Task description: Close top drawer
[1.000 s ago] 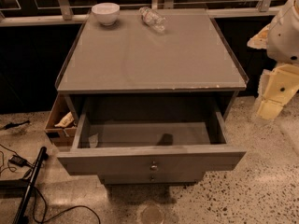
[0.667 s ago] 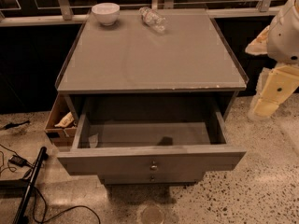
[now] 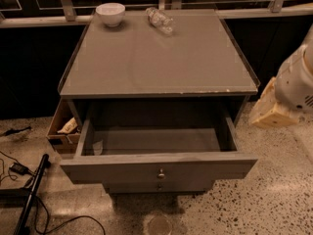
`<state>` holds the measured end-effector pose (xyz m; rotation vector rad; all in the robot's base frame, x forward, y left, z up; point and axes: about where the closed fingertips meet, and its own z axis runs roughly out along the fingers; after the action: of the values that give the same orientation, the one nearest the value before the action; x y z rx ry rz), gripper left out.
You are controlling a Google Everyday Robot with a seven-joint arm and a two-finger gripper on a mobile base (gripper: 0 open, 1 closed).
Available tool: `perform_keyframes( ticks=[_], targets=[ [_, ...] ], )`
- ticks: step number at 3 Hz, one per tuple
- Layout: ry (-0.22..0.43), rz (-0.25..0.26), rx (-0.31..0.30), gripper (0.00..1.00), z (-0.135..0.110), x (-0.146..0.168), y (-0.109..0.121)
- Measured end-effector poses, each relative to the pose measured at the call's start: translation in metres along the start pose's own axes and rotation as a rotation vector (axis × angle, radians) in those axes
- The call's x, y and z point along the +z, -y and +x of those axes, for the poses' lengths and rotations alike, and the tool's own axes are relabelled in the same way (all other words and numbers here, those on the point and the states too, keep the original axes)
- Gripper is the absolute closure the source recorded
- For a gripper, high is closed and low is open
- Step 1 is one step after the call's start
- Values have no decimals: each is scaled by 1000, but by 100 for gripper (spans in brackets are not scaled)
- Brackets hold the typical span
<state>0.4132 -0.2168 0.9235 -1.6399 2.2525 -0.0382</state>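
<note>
The top drawer [image 3: 159,168] of the grey cabinet [image 3: 156,62] is pulled far out towards me, and its inside looks empty. Its flat front carries a small round metal knob [image 3: 161,174] at the centre. A second knob shows just below it, on the lower drawer [image 3: 159,186]. My gripper [image 3: 270,110] is at the right edge of the view, a beige part under the white arm [image 3: 298,82]. It hangs beside the cabinet's right front corner, apart from the drawer and level with it.
A white bowl [image 3: 110,13] and a clear plastic bottle [image 3: 160,19] lying on its side rest at the back of the cabinet top. A cardboard box [image 3: 62,126] stands left of the cabinet. Cables and a black pole [image 3: 30,195] lie on the speckled floor at the left.
The arm and gripper have shifted slightly left and down, closer to the cabinet's right front corner. The drawer has not moved.
</note>
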Motion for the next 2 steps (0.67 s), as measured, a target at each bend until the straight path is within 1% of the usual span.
perform_keyframes(
  ticks=[1,2],
  targets=[
    [39,-39,43,94,22,54,-24],
    [109,-92,80,100,53,124,-48]
  ],
)
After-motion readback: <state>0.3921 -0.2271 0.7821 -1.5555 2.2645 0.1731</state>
